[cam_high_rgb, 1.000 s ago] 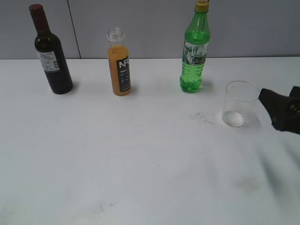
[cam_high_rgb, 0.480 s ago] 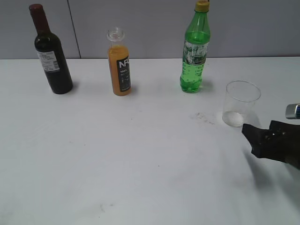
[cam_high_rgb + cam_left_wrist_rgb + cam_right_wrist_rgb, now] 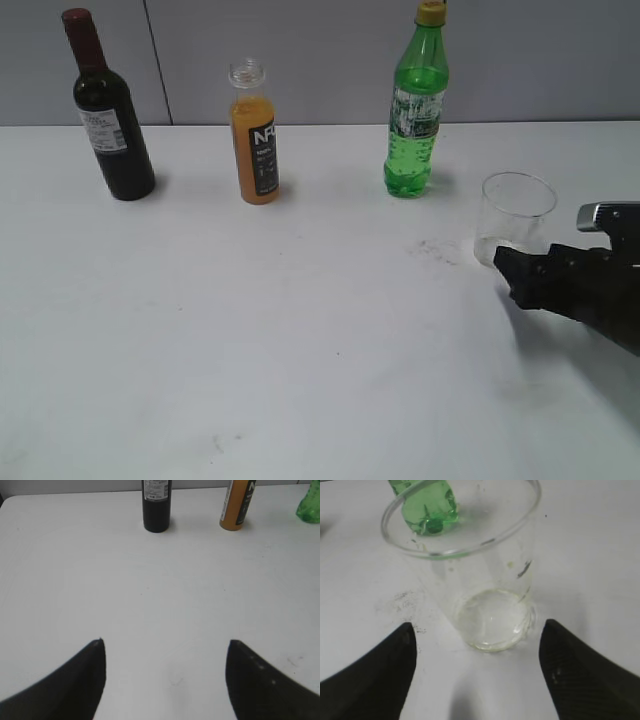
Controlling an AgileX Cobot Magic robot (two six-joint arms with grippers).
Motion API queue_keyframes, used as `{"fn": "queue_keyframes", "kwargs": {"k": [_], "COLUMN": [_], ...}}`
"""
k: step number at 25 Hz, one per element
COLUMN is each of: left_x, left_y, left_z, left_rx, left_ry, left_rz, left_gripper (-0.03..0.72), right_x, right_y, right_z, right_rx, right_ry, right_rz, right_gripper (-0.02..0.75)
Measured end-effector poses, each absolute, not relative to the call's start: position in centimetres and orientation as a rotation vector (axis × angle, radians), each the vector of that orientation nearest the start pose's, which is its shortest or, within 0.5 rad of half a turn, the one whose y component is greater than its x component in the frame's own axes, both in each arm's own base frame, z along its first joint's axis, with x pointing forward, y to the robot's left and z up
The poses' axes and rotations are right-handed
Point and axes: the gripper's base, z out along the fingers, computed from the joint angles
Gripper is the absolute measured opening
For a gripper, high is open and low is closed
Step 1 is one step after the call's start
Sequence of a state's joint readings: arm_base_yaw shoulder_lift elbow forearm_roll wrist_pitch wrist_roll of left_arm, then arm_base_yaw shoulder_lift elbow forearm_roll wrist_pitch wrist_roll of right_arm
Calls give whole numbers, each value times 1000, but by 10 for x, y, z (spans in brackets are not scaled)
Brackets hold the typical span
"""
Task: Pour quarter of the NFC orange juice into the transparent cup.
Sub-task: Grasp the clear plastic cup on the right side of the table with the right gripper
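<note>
The NFC orange juice [image 3: 256,140] is a slim uncapped bottle of orange liquid with a black label, upright at the back of the table; it also shows in the left wrist view [image 3: 238,505]. The transparent cup [image 3: 515,222] stands upright and empty at the right. My right gripper [image 3: 512,275] is open, low over the table, just in front of the cup; in the right wrist view the cup [image 3: 470,565] stands just beyond the spread fingertips of the gripper [image 3: 477,632]. My left gripper [image 3: 165,647] is open and empty over bare table; it does not show in the exterior view.
A dark wine bottle [image 3: 108,110] stands at the back left and a green soda bottle [image 3: 415,110] at the back right, just behind the cup. Dark smudges [image 3: 432,248] mark the white table [image 3: 300,330].
My right gripper has moved from beside the cup's right side down and leftward, then up close to the cup's front. The cup and bottles have not moved.
</note>
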State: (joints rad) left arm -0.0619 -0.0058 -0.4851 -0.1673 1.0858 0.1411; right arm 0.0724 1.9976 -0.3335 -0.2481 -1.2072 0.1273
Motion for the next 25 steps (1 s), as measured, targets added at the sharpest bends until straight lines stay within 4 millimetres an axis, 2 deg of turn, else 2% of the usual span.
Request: {"fn": "queue_keyframes", "kwargs": {"k": [8,25], "left_x": [-7,-7], "left_y": [-13,-13], "left_z": [272,272], "left_rx": [219,219], "left_ry": [2059,2059], "left_rz": [-153,-153], "left_gripper": [569,569], "right_x": [274,310], "right_y": [45,48], "right_z": [63,56], "right_rx": [-221,-235], "right_ry": [1946,1876], "right_rz": [341,340], "right_gripper": [587,601]}}
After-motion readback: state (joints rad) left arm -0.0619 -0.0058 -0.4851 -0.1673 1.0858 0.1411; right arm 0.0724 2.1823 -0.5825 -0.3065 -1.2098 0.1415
